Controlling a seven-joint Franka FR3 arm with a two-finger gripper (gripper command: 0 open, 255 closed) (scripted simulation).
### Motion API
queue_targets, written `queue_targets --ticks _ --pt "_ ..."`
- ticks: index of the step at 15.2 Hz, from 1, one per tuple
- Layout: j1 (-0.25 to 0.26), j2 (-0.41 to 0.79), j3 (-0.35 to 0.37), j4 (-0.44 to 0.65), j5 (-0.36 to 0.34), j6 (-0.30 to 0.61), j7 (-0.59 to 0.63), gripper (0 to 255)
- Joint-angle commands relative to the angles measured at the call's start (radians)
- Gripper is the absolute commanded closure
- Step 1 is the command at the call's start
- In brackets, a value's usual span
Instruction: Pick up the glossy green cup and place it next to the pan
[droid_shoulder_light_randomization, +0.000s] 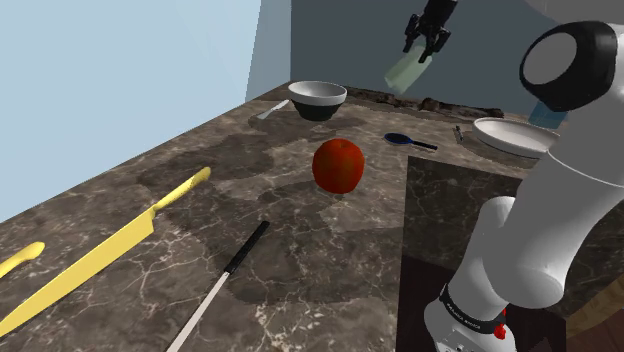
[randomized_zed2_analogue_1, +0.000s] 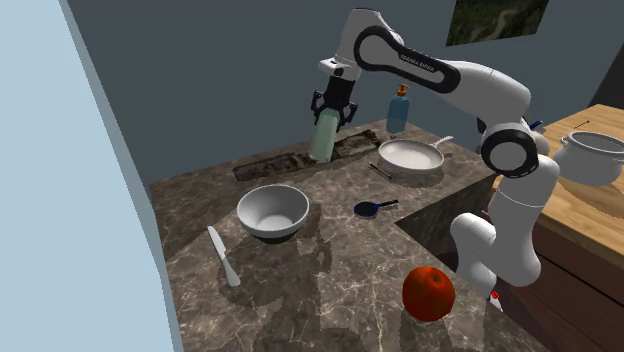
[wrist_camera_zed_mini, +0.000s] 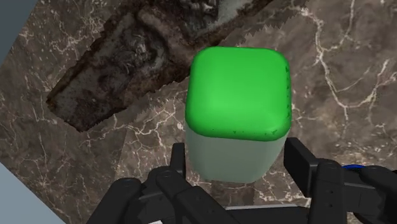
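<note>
- While the white arm reaches out over the back of the dark marbled table (droid_shoulder_light_randomization: 300, 270), its black tool (randomized_zed2_analogue_1: 331, 117) is clenched on a pale green cup with a bright green, rounded-square end (randomized_zed2_analogue_1: 322, 137); in the wrist view the two fingers press its pale sides from either side (wrist_camera_zed_mini: 238, 95).
- From where I stand, the cup is lifted well clear of the table and hangs from the tool over a rough, darker patch near the wall.
- Its long axis runs on from the fingers, down and away from the tool. In the shoulder view it leans a little (droid_shoulder_light_randomization: 408, 70), though I cannot tell how much of that lean is the camera's.
- What matters for the move: the round white pan with a slim handle (randomized_zed2_analogue_1: 410, 155) sits on the table toward the second exterior view's right of the cup, and lower. I judge the carry should go sideways that way, then down.
- A small dark-blue spoon (randomized_zed2_analogue_1: 372, 208) lies just in front of the pan, and a blue bottle (randomized_zed2_analogue_1: 399, 110) stands behind it, so the bare table beside the pan's rim nearest the cup looks the safest landing place.
- A white bowl (randomized_zed2_analogue_1: 272, 210) and a red round fruit (randomized_zed2_analogue_1: 428, 292) lie well apart from that path.
</note>
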Motion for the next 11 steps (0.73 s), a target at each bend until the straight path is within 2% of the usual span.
queue_targets --ticks 1,6,11 --pt "-0.001 -0.094 0.033 -0.054 -0.083 0.002 0.014 255" --pt "-0.061 -0.244 0.096 -0.117 -0.194 -0.039 0.003 255" --pt "-0.121 -0.35 0.123 -0.141 -0.261 -0.095 -0.04 255"
